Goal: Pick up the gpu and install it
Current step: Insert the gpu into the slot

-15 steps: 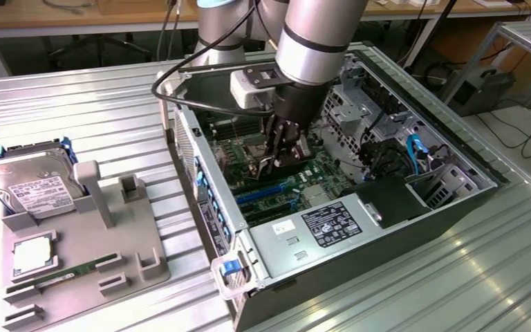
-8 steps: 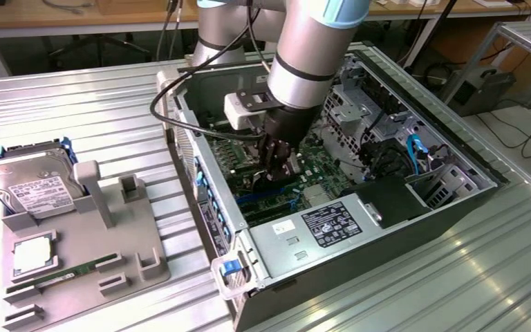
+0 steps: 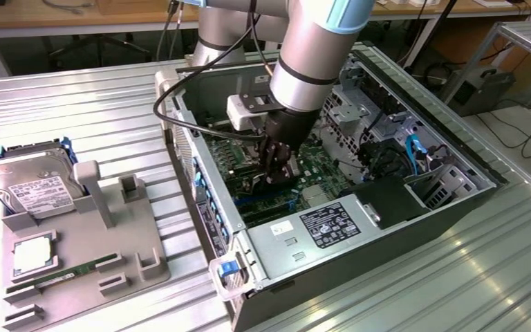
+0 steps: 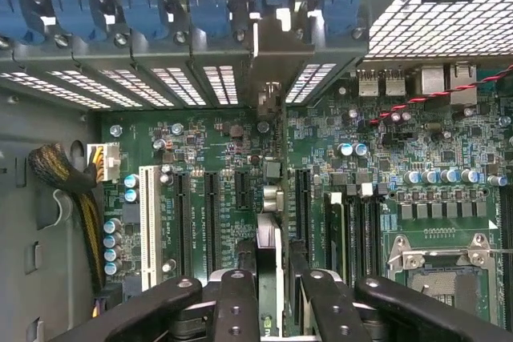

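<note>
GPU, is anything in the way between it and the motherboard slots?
Nothing visible. The claw holds the gpu edge-on directly over the motherboard expansion slots, with its bracket at the rear slot opening.

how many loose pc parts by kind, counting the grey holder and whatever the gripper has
hard drive: 1, on the grey holder
memory stick: 1, on the holder
silver square chip: 1, on the holder
gpu: 1, in the gripper inside the computer case
total: 4
</note>
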`<state>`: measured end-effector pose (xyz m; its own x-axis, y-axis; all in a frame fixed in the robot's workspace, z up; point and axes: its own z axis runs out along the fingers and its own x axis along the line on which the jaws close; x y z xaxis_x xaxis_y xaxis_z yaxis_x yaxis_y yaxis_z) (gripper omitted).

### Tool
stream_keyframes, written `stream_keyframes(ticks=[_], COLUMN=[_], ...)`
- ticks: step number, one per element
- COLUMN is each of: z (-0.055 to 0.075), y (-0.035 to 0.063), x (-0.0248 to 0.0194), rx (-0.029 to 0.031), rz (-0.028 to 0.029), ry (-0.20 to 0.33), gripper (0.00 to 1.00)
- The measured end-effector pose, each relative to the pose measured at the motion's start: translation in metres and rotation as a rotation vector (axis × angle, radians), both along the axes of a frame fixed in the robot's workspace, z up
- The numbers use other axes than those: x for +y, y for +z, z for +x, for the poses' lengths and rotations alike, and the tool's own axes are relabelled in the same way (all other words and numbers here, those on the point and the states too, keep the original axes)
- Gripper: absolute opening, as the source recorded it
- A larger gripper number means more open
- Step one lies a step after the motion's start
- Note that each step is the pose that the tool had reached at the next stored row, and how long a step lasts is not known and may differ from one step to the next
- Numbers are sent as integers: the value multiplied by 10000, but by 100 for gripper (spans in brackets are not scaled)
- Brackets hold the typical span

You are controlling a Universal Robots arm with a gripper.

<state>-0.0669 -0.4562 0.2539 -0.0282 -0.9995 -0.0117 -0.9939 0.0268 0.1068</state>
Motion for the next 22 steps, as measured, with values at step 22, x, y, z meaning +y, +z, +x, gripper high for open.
stream_keyframes(ticks=[22], z=[-80], y=[329], x=[15], rx=[-422], rz=[-1], ry=[0], gripper=[11])
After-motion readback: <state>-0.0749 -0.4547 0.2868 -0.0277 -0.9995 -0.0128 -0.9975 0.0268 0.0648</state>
